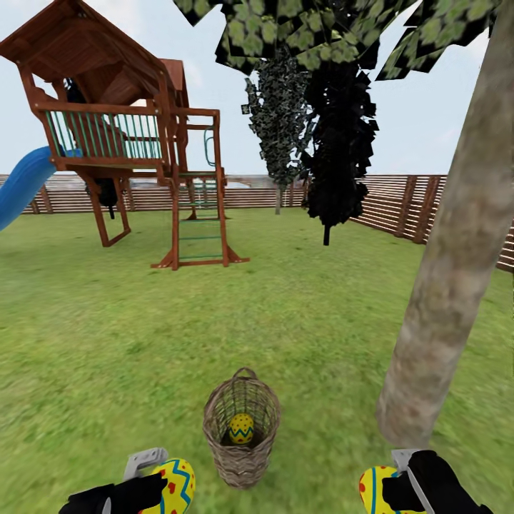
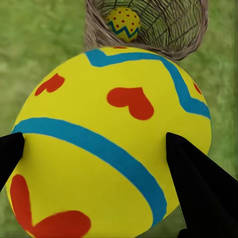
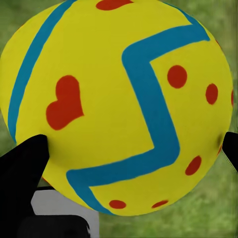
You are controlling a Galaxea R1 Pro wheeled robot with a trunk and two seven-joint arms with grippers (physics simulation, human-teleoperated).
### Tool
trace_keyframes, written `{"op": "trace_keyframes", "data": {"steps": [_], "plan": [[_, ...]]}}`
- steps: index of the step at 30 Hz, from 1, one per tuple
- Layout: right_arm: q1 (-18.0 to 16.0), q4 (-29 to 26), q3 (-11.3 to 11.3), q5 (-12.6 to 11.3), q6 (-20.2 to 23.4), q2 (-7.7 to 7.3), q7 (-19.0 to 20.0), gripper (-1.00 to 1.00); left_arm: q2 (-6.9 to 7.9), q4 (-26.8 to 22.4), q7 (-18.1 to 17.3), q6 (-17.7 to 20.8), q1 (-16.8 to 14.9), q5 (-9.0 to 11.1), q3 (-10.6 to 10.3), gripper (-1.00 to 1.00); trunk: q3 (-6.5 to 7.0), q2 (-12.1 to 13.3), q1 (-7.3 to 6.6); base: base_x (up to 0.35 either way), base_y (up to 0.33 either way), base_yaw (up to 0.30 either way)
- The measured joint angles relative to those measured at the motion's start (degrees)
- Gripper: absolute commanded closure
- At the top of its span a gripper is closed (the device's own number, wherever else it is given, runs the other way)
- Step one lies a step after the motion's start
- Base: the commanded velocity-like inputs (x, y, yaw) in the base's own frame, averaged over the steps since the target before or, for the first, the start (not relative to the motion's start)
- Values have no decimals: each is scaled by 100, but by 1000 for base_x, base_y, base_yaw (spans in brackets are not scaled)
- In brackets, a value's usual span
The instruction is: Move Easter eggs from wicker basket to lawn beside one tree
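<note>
The wicker basket (image 1: 241,428) stands on the lawn (image 1: 128,335) in front of me, with one Easter egg (image 1: 241,428) inside it; that egg (image 2: 123,23) and basket (image 2: 173,29) also show in the left wrist view. My left gripper (image 1: 160,485) is shut on a second egg (image 1: 175,484), which looms large in the left wrist view (image 2: 109,139). My right gripper (image 1: 389,489) is shut on the third egg (image 1: 375,489), big in the right wrist view (image 3: 119,104). The tree (image 1: 450,271) rises just right of the basket, its trunk base close to my right gripper.
A wooden play tower (image 1: 135,135) with a blue slide (image 1: 21,185) stands at the back left. Dark narrow trees (image 1: 335,143) stand by the slatted fence (image 1: 421,207) behind. Open grass lies left of the basket.
</note>
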Motion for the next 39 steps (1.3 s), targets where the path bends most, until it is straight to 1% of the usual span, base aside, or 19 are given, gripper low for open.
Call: {"op": "trace_keyframes", "data": {"steps": [14,30,39], "plan": [[0,0,9,0,0,9,0,100,-10,33,7,-1,0,-1,-6,100,0,0,0,0,-301,0],[0,-6,-9,-1,9,-16,0,100,-19,39,9,-1,0,-1,-10,100,0,0,0,0,-301,-2],[0,-9,-18,-1,9,-17,0,100,-19,51,9,-1,0,-5,-10,100,34,0,0,0,-301,-32]]}}
